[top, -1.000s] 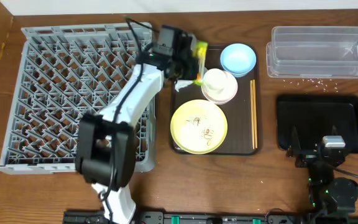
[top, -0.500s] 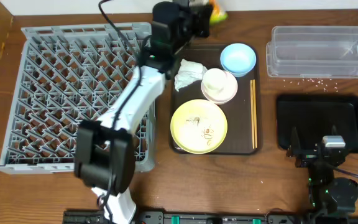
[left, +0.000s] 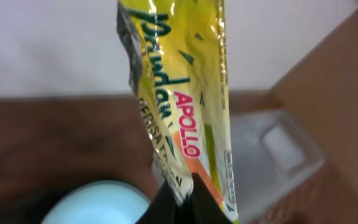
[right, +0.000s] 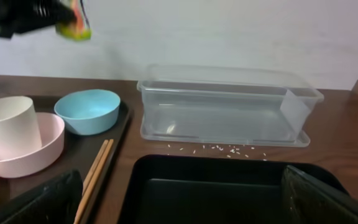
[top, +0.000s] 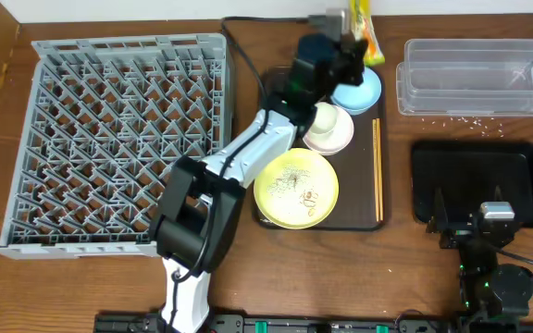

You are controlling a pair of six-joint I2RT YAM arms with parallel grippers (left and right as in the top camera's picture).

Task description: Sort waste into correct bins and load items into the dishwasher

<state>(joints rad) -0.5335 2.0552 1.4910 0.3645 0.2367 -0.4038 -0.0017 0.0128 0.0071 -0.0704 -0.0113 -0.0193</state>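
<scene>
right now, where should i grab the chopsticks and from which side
The chopsticks lie flat, side by side, along the right edge of the tray. Probably grip them mid-length from straight above, closing across both; a sideways approach would likely hit the rim.

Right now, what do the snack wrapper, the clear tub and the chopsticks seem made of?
The wrapper looks like thin glossy plastic film: it is creased, shiny and printed. The clear tub looks like rigid transparent plastic, since you can see through its walls. The chopsticks are probably wood or bamboo: matte and tan.
</scene>
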